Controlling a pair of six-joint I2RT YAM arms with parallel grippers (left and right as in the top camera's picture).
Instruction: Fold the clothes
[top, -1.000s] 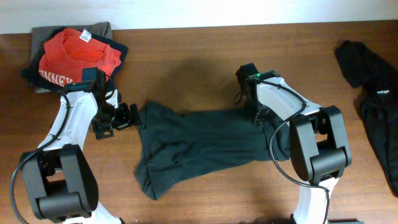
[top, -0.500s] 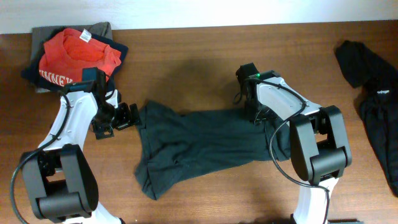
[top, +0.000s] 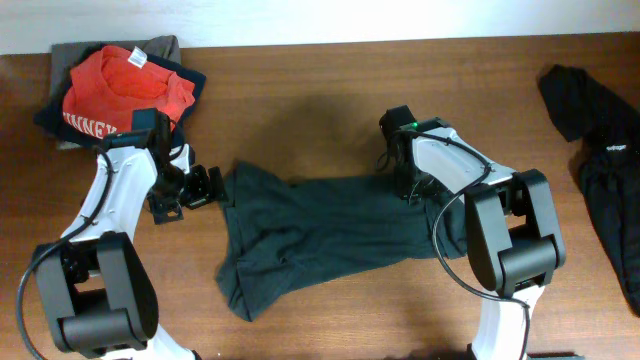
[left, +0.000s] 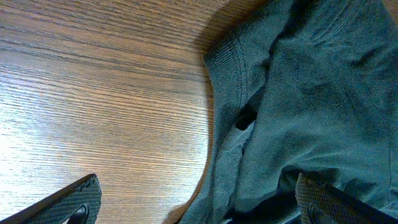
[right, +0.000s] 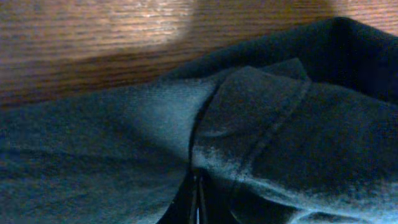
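The right hand (top: 412, 193) is pinched shut on one end of the dark green garment (top: 320, 235), while the left hand (top: 212, 188) gapes open at the other end. The garment lies rumpled mid-worktop (top: 300, 80), not yet folded. A folded stack (top: 115, 85) looks done, and the black clothes (top: 600, 150) wait.

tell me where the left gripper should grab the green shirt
Probably the ribbed edge on the left side of the shirt, coming in low from the bare table beside it. That edge lies flat on the wood, apart from the bunched folds, and sits below the fingers of the open left gripper.
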